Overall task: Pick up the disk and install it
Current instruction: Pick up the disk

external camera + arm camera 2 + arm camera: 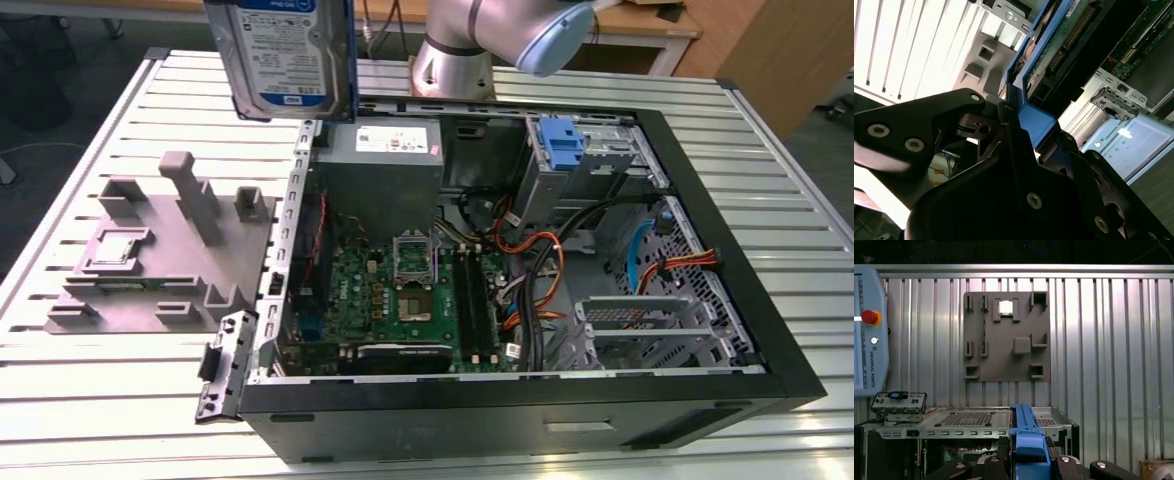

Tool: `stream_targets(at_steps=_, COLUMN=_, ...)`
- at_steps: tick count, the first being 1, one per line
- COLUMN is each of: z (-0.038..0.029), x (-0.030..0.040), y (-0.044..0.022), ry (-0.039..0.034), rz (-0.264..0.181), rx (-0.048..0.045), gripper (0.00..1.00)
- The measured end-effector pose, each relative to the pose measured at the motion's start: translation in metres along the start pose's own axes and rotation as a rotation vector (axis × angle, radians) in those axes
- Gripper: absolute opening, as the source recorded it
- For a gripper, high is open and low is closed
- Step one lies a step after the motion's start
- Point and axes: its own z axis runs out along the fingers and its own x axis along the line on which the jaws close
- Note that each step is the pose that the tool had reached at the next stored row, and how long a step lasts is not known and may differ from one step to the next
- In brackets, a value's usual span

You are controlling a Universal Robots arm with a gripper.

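The disk (287, 55) is up in the air at the upper left of the exterior view, on edge, above the grey holder block (160, 250) and beside the open computer case (787, 380). In the second wrist view the gripper (1004, 119) is clamped on its blue frame. We'd say pickup's done and install isn't. That'll need careful lining up with the drive bay (587, 150).

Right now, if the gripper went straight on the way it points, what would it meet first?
The gripper points down, clamped on the disk. The disk's lower edge would probably reach the computer case at its side wall, by the power supply, first; depth is unclear.
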Motion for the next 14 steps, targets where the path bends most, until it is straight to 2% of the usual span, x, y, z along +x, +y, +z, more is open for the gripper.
stream_targets(at_steps=14, z=-0.0005, x=-0.0005, y=-0.0192, ry=0.0000, rz=0.000, rx=0.0000, gripper=0.37)
